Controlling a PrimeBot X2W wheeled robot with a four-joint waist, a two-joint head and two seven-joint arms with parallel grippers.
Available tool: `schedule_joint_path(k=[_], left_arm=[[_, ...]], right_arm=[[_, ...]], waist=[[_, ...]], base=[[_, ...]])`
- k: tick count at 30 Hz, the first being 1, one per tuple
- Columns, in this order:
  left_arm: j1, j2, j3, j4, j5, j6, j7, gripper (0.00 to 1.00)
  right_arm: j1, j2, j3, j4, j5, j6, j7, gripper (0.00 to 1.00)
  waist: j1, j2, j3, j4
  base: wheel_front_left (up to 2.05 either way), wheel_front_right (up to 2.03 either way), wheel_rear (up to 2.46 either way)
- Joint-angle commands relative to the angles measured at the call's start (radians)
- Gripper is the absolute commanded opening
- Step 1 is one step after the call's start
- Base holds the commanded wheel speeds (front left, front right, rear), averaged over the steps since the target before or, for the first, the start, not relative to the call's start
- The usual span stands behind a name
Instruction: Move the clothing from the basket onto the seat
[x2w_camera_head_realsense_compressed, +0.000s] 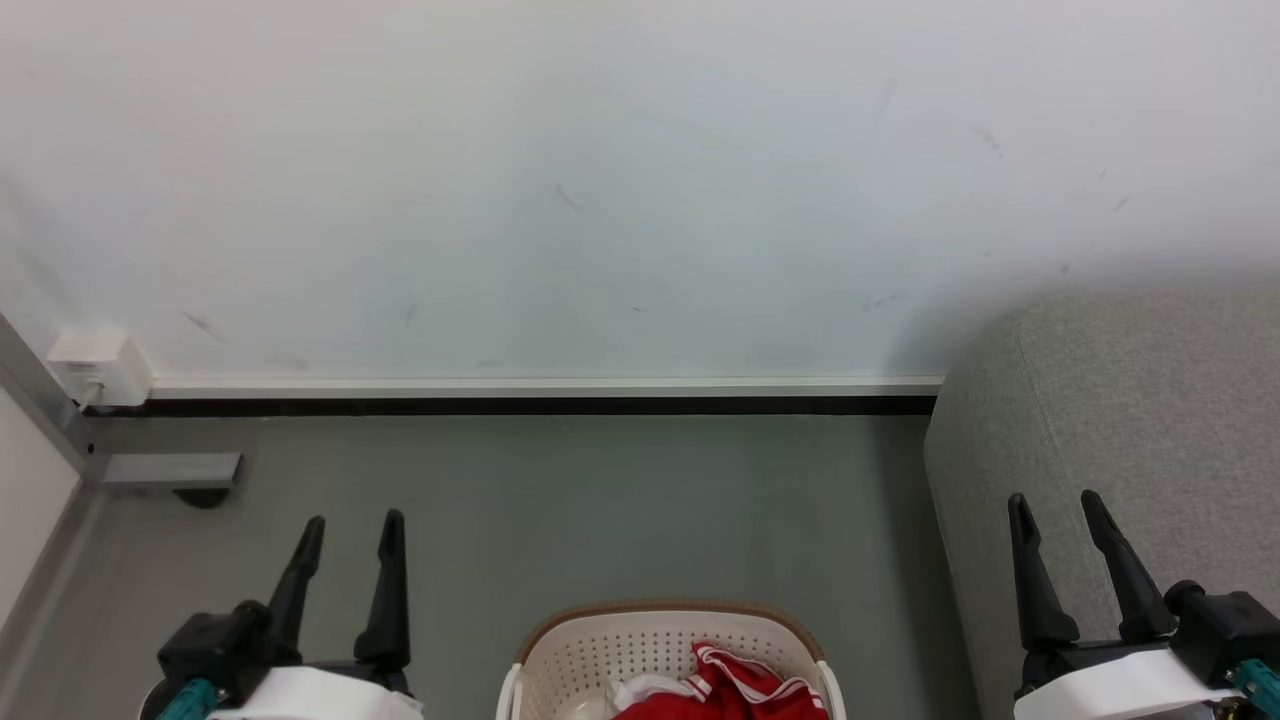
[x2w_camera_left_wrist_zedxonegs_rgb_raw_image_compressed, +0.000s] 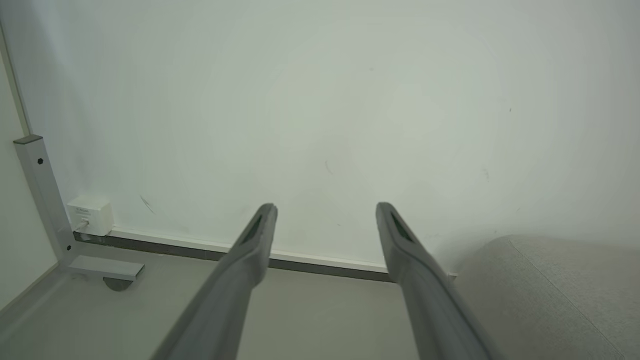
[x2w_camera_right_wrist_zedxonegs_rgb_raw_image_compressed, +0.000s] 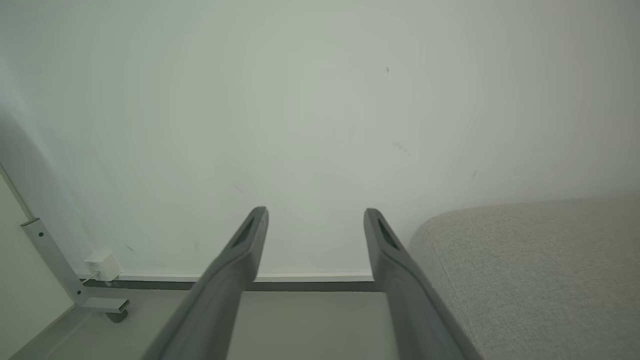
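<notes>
The cream basket (x2w_camera_head_realsense_compressed: 600, 645) with a brown rim sits on the floor at the bottom middle of the head view, cut off by the frame edge. Red clothing (x2w_camera_head_realsense_compressed: 735, 685) with white stripe trim lies inside it. The light grey seat (x2w_camera_head_realsense_compressed: 1130, 400) rises at the right, and shows as seat (x2w_camera_left_wrist_zedxonegs_rgb_raw_image_compressed: 550, 295) and seat (x2w_camera_right_wrist_zedxonegs_rgb_raw_image_compressed: 530, 270) in the wrist views. My left gripper (x2w_camera_head_realsense_compressed: 352, 522) is open at the lower left, left of the basket, holding nothing. My right gripper (x2w_camera_head_realsense_compressed: 1056, 502) is open at the lower right, in front of the seat's side. Left gripper (x2w_camera_left_wrist_zedxonegs_rgb_raw_image_compressed: 325, 207) and right gripper (x2w_camera_right_wrist_zedxonegs_rgb_raw_image_compressed: 315, 212) point toward the wall.
A white wall (x2w_camera_head_realsense_compressed: 600, 180) with a baseboard runs across the back. A grey metal frame leg with a caster (x2w_camera_head_realsense_compressed: 170, 472) and a white wall box (x2w_camera_head_realsense_compressed: 95, 365) stand at the far left. Grey floor (x2w_camera_head_realsense_compressed: 560, 500) lies between the basket and the wall.
</notes>
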Motion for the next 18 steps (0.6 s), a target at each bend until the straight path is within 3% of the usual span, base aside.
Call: schedule_joint_path(k=[1, 18], left_arm=[[-0.001, 0.008, -0.001, -0.009, 0.027, -0.002, -0.009, 1.0], [0.003, 0.011, -0.009, -0.016, 0.165, 0.002, -0.045, 1.0]], right_arm=[[-0.014, 0.0, -0.005, 0.001, -0.018, -0.002, -0.007, 1.0], [-0.027, 0.025, -0.015, 0.022, -0.143, -0.002, -0.011, 1.0]], waist=[[0.0, 0.0, 0.0, 0.0], [0.0, 0.0, -0.006, -0.001]], base=[[0.0, 0.0, 0.0], [0.0, 0.0, 0.0]])
